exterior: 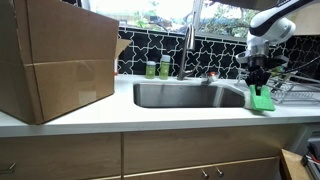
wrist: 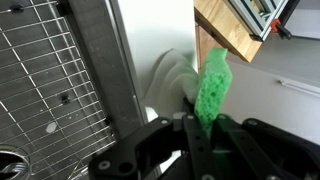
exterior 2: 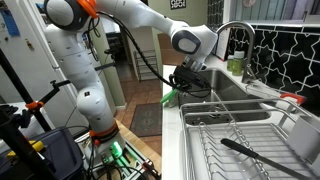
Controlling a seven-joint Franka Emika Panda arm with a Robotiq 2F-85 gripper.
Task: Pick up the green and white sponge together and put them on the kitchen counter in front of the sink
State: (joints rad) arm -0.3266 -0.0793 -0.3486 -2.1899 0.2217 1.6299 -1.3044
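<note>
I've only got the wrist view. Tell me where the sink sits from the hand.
Observer: The sink lies beside the hand, on the side away from the rack. The sponge hangs by the basin's near corner, not in front of its middle.
Operator: Now tell me what stands past the sink on that side.
Observer: A big cardboard box stands on the counter at the sink's far end.
</note>
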